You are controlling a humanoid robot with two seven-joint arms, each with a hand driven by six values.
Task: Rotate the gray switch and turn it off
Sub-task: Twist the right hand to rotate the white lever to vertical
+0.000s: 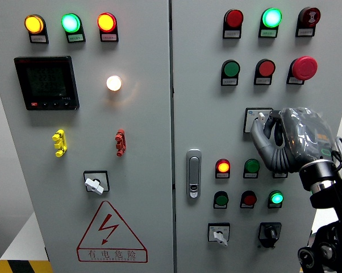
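The right hand point(284, 139) comes in from the lower right, its black forearm rising along the right edge of the cabinet. Its gray fingers point(261, 142) are curled onto the gray switch point(255, 118), grasping the knob, and the palm and back of the hand cover most of it. Only the upper left part of the switch's square black-framed plate shows, with a small blue mark in its corner and a sliver of pale knob beside the fingertips. The switch sits on the right door point(205, 85), about midway across, about halfway up.

Just below the hand lie two rows of round lamps: a lit orange-red one point(222, 166) and a dark green one point(251, 166), then a dark green, a dark red and a lit green lamp point(276, 198). Near the door's bottom edge are a white rotary switch point(219, 234) and a black rotary switch point(269, 233). A metal door handle point(194, 181) stands at the door's left edge. Above the hand are more buttons and a red mushroom button point(304, 67).

On the left door point(148, 170) there are a dark display point(46, 83), a glowing white lamp point(113, 83), a yellow clip point(59, 142), a red clip point(120, 142), another white rotary switch point(95, 183) and a red lightning warning triangle point(110, 230).
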